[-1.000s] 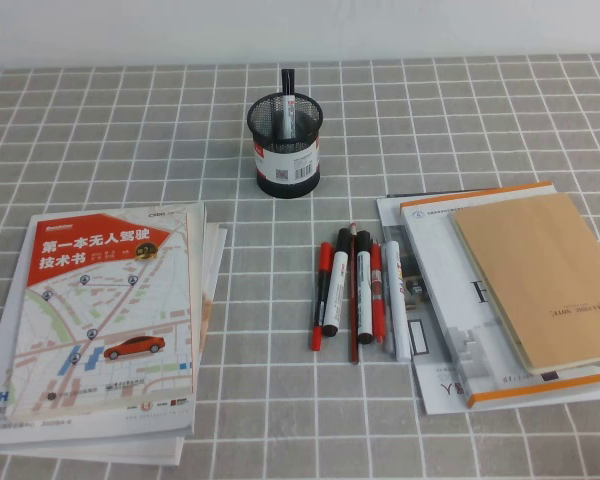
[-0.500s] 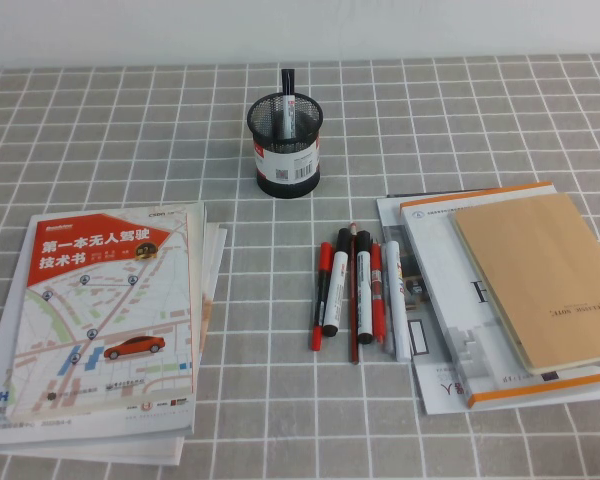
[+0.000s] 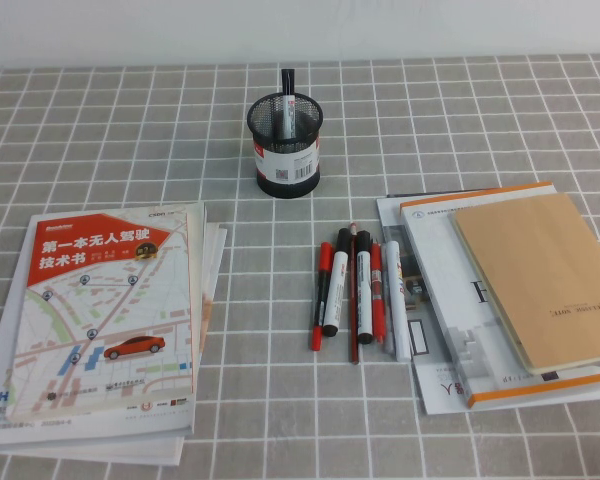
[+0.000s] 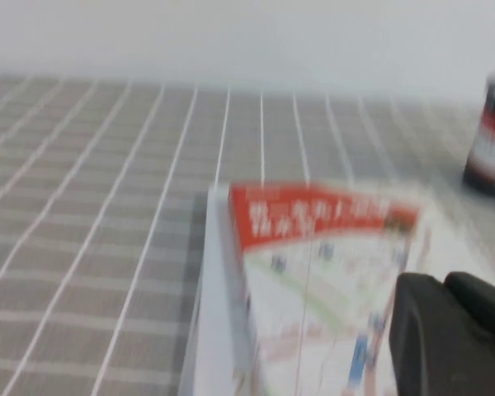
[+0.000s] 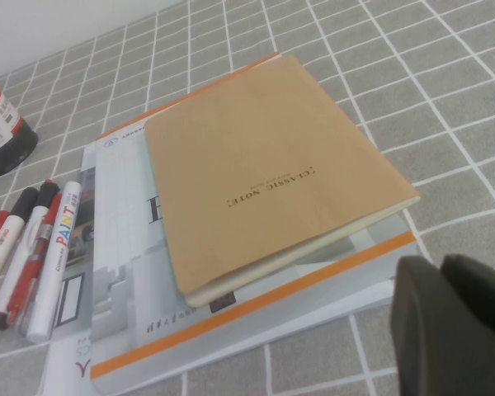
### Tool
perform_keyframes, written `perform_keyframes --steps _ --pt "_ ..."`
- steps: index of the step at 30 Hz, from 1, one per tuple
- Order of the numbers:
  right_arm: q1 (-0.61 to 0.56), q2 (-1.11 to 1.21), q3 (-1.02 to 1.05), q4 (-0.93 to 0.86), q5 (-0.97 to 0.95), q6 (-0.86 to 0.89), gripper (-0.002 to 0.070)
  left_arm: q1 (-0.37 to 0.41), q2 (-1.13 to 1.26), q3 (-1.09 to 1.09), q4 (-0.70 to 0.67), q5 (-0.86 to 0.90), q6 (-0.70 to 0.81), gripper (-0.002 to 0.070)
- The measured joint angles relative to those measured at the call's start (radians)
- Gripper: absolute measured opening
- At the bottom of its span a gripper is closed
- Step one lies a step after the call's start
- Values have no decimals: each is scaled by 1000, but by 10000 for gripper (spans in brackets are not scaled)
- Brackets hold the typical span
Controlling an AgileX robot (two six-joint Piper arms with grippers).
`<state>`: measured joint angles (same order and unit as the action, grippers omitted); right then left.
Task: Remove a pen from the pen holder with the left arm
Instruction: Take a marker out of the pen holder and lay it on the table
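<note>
A black mesh pen holder with a red and white label stands at the back middle of the tiled table. A single black pen sticks up out of it. Neither arm shows in the high view. In the left wrist view my left gripper is shut and holds nothing. It hovers over the red-covered book, with the pen holder far off beyond it. My right gripper is also shut and empty, near the front corner of the tan notebook.
Several loose markers and pens lie side by side in front of the holder. A stack of books with a red map cover lies at the front left. The tan notebook rests on white books at the right.
</note>
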<state>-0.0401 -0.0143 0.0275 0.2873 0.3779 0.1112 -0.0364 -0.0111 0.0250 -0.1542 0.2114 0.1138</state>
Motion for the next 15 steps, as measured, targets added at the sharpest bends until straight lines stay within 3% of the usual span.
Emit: perform_keyframes --steps 9,15 --pt "0 0 0 0 0 0 -13 0 0 0 -36 -244 -107 -1" --pt "0 0 0 0 0 0 -13 0 0 0 -97 -362 -385 -1"
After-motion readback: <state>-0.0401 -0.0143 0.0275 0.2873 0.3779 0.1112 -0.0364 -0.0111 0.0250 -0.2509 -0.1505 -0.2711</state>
